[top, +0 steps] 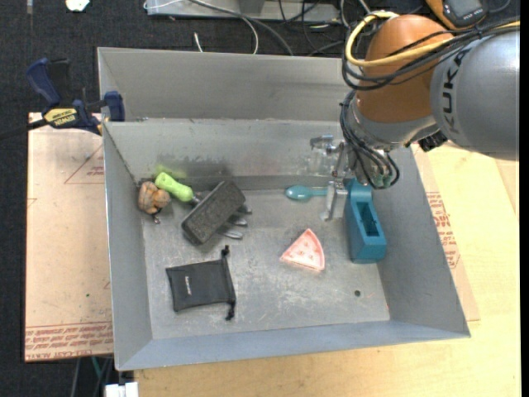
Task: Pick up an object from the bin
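Your tool hangs low over the right half of the grey metal bin, close to the far wall, with the arm's orange-covered wrist above it. You cannot tell from this view how far the tool is open, and nothing can be seen in its grasp.

Two things lie nearest to it. The blue oblong plastic block lies just beside the tool, on the side towards the bin's right wall, where the floor meets the slope. Its long axis runs from the far wall towards the near edge, leaning a little to the right as it comes forward. The small teal spoon-shaped piece lies just on the tool's other side, its length running across the bin parallel to the far wall.

The tool stands between them and squarely over neither. That is what your next move turns on. For the block, you would likely shift a little towards the right wall and close across its narrow width; the wall just beside it may crowd that side.

The pink triangular wedge lies nearer the near edge, apart from both. The dark grey oblong brush-like block, the black flat pouch and the green and brown bits by the left wall are well apart from the tool.
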Robot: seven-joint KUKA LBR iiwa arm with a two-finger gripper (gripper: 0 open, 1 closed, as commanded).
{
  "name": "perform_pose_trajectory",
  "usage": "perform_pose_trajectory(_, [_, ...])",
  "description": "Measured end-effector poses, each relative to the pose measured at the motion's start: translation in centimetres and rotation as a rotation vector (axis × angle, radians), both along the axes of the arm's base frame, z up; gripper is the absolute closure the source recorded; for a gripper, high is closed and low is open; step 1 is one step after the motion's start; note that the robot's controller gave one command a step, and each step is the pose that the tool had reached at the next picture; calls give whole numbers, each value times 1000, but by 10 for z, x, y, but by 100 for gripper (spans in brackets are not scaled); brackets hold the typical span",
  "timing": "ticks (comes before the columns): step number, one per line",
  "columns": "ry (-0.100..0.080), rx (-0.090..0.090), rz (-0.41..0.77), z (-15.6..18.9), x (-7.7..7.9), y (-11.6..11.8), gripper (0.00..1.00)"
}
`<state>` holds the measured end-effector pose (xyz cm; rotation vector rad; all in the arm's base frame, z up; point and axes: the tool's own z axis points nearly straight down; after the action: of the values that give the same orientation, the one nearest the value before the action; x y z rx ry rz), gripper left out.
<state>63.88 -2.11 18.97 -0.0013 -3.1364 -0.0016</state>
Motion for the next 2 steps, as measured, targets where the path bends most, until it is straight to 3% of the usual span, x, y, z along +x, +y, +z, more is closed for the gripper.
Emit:
perform_pose_trajectory(1, [-8,-1,0,5,2,0,0])
perform_pose_trajectory(2, [-11,0,98,-38,-5,-20,0])
